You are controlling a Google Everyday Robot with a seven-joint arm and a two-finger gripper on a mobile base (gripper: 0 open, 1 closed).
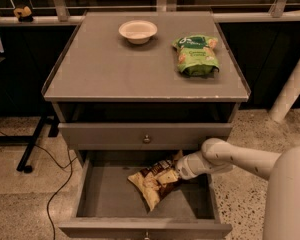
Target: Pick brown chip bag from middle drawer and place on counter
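The brown chip bag (152,181) lies tilted in the open middle drawer (105,196), right of its centre, with its pale end pointing toward the front. My gripper (178,170) reaches in from the right on a white arm and meets the bag's upper right end, inside the drawer. The bag hides the gripper's tip. The counter (115,64) is the grey cabinet top above.
A white bowl (137,31) and a green snack bag (196,55) sit on the counter's far half. The closed upper drawer front with a round knob (146,139) hangs just above the arm. A black cable (55,194) runs on the floor at left, and a white post (292,89) stands at right.
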